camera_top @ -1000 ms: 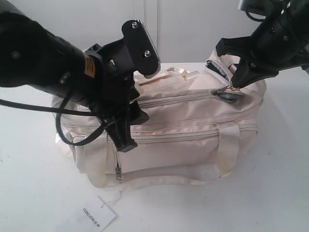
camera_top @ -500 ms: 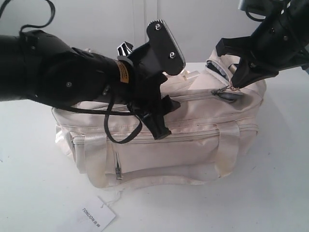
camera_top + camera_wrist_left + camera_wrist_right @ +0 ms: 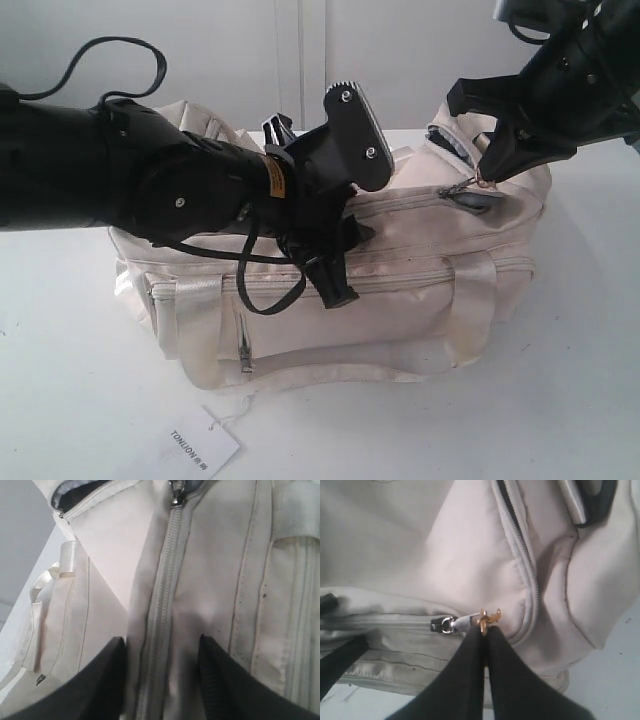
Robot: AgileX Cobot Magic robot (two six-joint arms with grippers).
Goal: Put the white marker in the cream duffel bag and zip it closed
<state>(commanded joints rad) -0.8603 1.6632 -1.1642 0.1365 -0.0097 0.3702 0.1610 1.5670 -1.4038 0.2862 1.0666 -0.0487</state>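
Since a second ago the left arm has shifted only slightly, and now the left gripper [image 3: 345, 265] hangs over the top of the cream duffel bag [image 3: 400, 265], roughly mid-length. As far as we can see, the right side hasn't budged at all.

From the left wrist view, its two black fingers [image 3: 107, 680] are spread apart, one on each side of the top zipper [image 3: 160, 595], with only bag fabric between them. We honestly can't tell if they're pressing into the cloth or just sitting close above it. That stretch of zipper is done up.

The right gripper [image 3: 484, 632] is pinched tight on the zipper pull [image 3: 488, 616], the little gold-coloured ring piece, with the slider [image 3: 442, 625] just beside the tips. The teeth behind the slider look closed. In the exterior view the slider sits near the bag's right end, and we see a small grey patch just past it, so that last bit looks not quite zipped.

The bag stands on the white table [image 3: 580, 380] with its front pocket facing the camera and a handle strap [image 3: 470, 320] flopped down the front. A paper tag [image 3: 200, 447] lies on the table in front of the bag. As for the white marker, we can't spot it in any of the three views.
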